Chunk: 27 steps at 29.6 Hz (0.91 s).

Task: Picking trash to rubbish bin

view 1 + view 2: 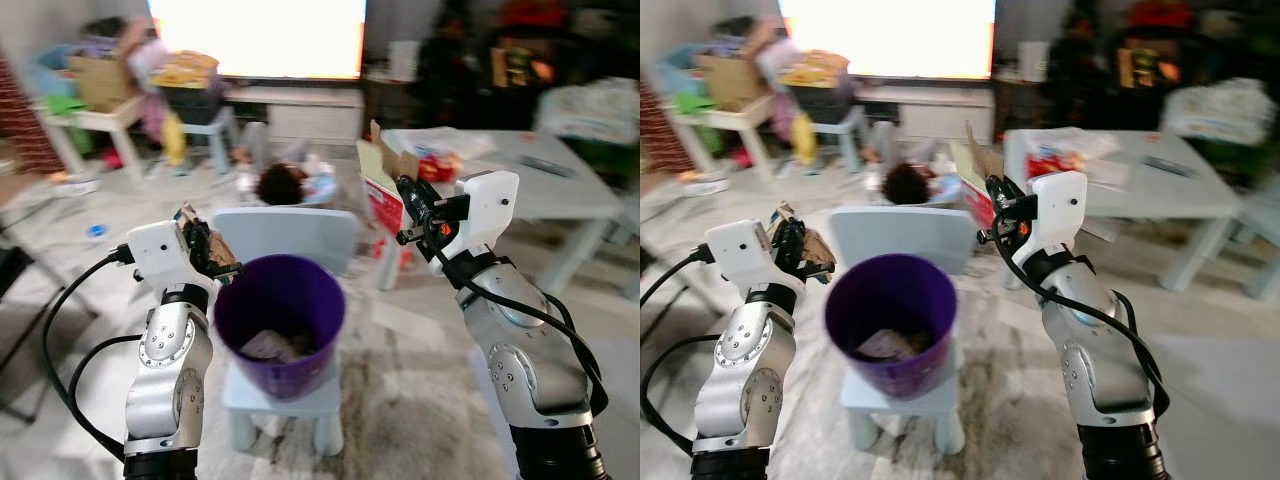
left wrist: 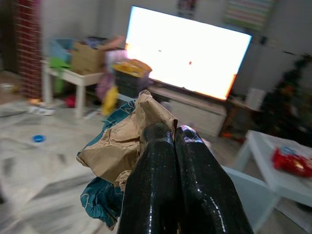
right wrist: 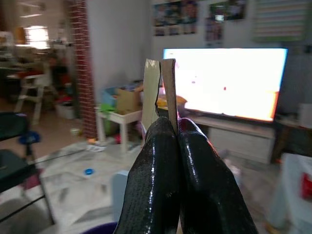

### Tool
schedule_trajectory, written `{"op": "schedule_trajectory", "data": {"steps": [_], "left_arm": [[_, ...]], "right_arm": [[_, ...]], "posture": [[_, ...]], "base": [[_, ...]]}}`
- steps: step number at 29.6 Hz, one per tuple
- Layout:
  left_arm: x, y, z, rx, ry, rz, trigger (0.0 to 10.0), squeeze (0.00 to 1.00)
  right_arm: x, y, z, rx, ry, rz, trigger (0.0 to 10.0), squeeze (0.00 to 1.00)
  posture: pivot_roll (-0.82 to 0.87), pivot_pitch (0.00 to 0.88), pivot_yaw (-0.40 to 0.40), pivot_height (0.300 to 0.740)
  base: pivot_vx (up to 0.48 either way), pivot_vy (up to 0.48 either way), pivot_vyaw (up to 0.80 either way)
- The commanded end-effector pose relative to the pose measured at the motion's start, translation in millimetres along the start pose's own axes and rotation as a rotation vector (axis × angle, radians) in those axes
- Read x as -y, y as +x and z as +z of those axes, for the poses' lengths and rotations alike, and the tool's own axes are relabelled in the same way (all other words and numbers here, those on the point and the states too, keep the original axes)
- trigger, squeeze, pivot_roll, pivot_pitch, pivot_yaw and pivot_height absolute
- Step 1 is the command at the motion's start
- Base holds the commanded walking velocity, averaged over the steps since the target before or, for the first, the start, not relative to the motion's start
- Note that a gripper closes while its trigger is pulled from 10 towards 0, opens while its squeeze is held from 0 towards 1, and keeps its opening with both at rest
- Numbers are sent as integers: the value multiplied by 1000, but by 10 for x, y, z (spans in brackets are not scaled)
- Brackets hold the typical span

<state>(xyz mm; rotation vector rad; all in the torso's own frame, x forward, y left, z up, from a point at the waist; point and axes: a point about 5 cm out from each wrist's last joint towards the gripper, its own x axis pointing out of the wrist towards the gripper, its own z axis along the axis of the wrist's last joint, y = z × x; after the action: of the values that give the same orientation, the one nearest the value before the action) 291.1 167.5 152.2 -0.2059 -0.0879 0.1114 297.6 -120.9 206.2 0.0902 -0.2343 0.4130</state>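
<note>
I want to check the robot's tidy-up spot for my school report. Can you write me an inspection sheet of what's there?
Surface: small pale blue chair on a marbled floor.
Job's things: purple bin stands on the chair seat, some trash already inside; crumpled brown and teal paper in the left pincer; open red cardboard box in the right pincer.
Clutter: red packets on the white table; boxes and toys on the far shelf.
Grippers: both pincers shut on trash, raised either side of the bin.
Cables: black cable loops from the left arm.
Surroundings: bright TV.
</note>
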Motion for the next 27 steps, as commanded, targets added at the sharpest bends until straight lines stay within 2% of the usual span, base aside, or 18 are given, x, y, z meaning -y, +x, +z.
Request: {"op": "schedule_trajectory", "data": {"steps": [1,5,22,27], "left_arm": [[27,2,-6,-5,11,-9,0,0],[16,6,-21,-12,13,-6,0,0],[9,-6,-65,-35,-20,-32,0,0],[2,-11,-63,-32,-21,-37,0,0]], "right_arm": [[21,0,48,17,-14,-6,0,0],[21,-1,48,17,-14,-7,0,0],[28,9,39,20,-1,-18,0,0],[23,2,42,19,0,-18,0,0]], "posture": [[39,3,-24,740],[39,2,-23,740],[43,5,-23,740],[42,9,-24,740]], "base": [[0,0,800],[0,0,800],[0,0,0],[305,0,0]]}}
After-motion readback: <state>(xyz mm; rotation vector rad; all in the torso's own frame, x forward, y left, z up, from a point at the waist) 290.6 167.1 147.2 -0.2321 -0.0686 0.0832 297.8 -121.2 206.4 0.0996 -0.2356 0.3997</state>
